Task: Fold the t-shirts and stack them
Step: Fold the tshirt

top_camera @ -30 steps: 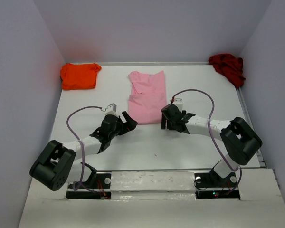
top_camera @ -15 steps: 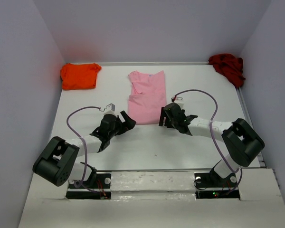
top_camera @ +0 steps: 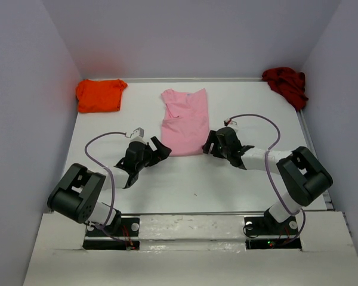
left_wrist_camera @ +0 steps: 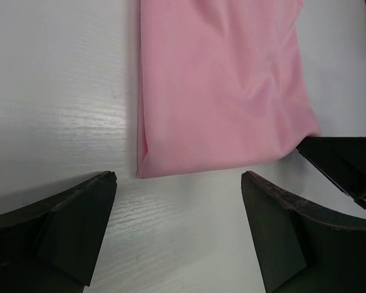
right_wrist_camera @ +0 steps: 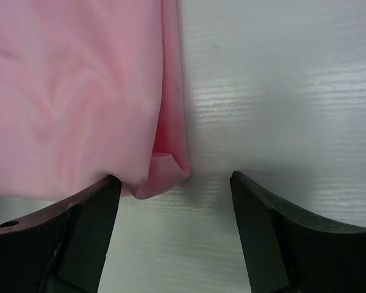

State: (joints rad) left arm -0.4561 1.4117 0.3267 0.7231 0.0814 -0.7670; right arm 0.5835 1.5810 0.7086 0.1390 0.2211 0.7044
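The pink t-shirt [top_camera: 184, 122] is lying folded lengthwise in the middle of the worktop [top_camera: 191, 185]. The left jaws are standing wide open just before its near left corner. The right jaws are standing open astride its near right corner, gripping nothing. The orange t-shirt [top_camera: 99, 95] is sitting far left, and the dark red t-shirt [top_camera: 285, 84] is lying crumpled far right.

1. The pink t-shirt [left_wrist_camera: 219, 85] is showing as soft, matt cloth.
2. The table [left_wrist_camera: 61, 91] is looking like white-painted wood, its grain faintly shining.
3. The fingers [left_wrist_camera: 67, 226] of the left gripper [left_wrist_camera: 178, 178] are looking like matt black plastic.
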